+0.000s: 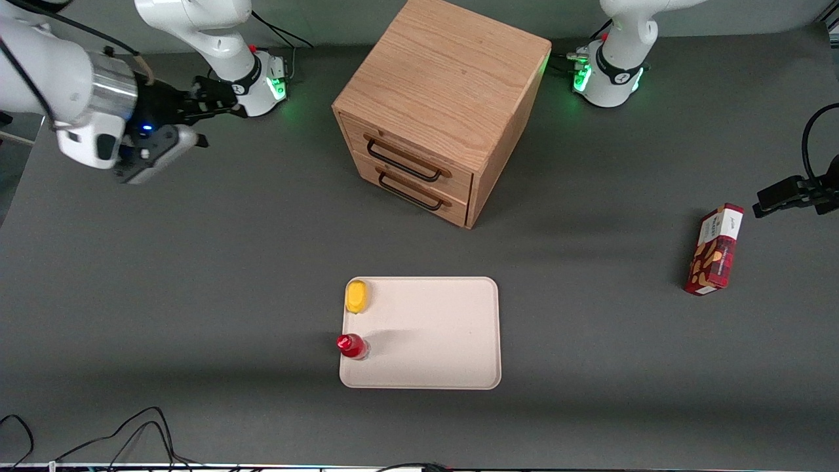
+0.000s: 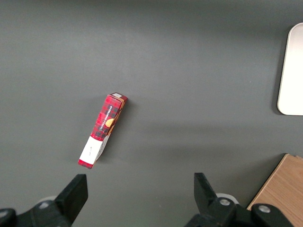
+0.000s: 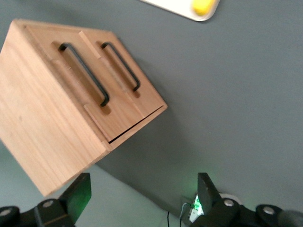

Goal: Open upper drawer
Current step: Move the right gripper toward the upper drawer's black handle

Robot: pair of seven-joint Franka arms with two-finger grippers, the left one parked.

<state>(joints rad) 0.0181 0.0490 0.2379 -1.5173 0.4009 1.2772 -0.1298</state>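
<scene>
Spreading under everything is the dark grey surface (image 1: pixel 196 275). On it the light oak cabinet (image 1: pixel 446 85) stands farther from the front camera than the cream tray (image 1: pixel 432 331), its two drawer fronts angled toward seven o'clock in the front view. The upper drawer (image 1: pixel 406 147) is the top one, just beneath the cabinet's top board and above its twin, and it looks shut. The claw (image 1: pixel 157 141) hangs at about nine o'clock from the cabinet, well apart from it, toward the working arm's end; in its own wrist view the fingers (image 3: pixel 78 194) stand wide with nothing between them. Stiff wood on slides should pull smoothly, though a light cabinet might drag along. The long black wire handle (image 1: pixel 401 159) is the grip, best taken at its middle. A red carton (image 1: pixel 714 249) lies toward the parked arm's end.
</scene>
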